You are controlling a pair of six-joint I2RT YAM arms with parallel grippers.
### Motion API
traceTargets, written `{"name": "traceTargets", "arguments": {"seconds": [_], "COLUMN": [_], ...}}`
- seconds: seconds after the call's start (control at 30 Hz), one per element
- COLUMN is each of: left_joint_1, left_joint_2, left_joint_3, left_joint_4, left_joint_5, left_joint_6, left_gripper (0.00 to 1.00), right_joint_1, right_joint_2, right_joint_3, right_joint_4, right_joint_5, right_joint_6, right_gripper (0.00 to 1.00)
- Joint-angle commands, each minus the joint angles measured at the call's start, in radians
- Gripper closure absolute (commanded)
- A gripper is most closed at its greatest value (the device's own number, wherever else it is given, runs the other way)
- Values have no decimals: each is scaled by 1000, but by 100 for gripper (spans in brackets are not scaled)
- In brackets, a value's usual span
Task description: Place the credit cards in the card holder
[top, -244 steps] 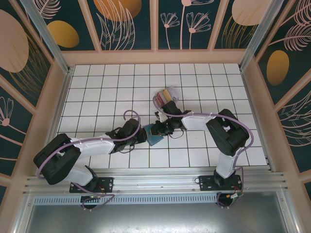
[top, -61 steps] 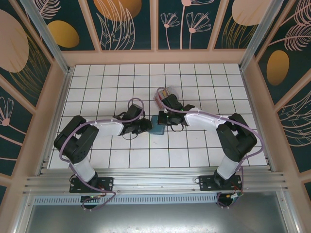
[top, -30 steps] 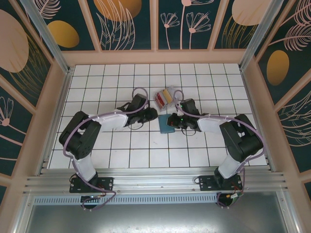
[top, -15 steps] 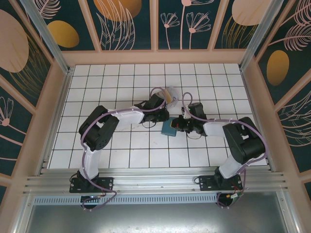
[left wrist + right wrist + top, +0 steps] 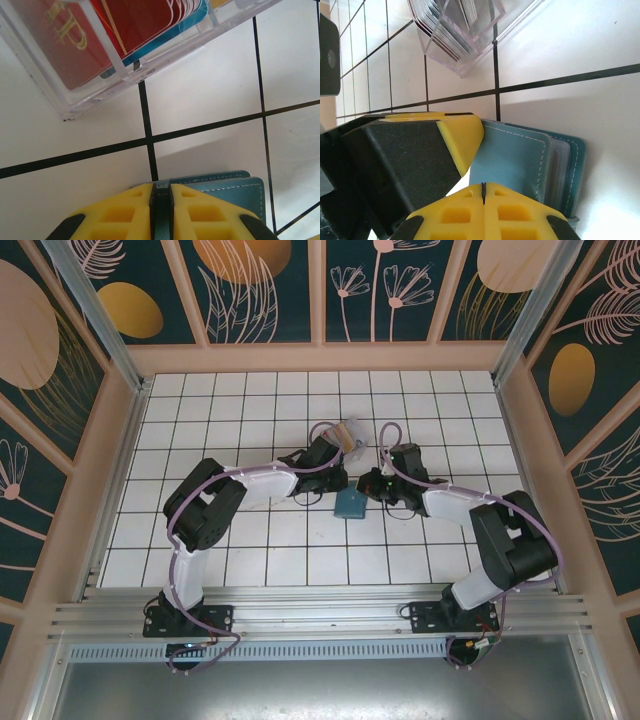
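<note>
Nearly closed, the left pincer (image 5: 161,200) seems to pinch the holder (image 5: 220,182) by its edge, beside the shut right pincer (image 5: 483,192), likely to open it; the cards (image 5: 65,40) sit in the box (image 5: 165,56) just beyond both tips.

Bright, even lt; soft shdws.

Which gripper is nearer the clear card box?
Left. The left gripper is at the card holder, just short of the clear box; the right gripper is at the holder's right side, farther off.
</note>
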Motion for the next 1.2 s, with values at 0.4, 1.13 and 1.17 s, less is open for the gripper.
{"name": "traceTargets", "arguments": {"seconds": [0.4,1.13,1.17], "left_joint_1": [-16,-17,-18], "left_joint_2": [13,10,11], "left_joint_3": [-35,-46,-47], "left_joint_4": [-89,-81,-79], "left_joint_5": [10,11,12], "left_joint_6": [-14,-14,-16], "left_gripper": [82,82,82], "right_joint_1": [47,150,161], "right_joint_2": [70,78,76], "right_joint_3": [6,-2,-14], "right_joint_4": [-4,-93,-90], "right_joint_5": [7,200,218], "right_joint_6": [-29,-85,-86], "right_gripper": [100,100,100]}}
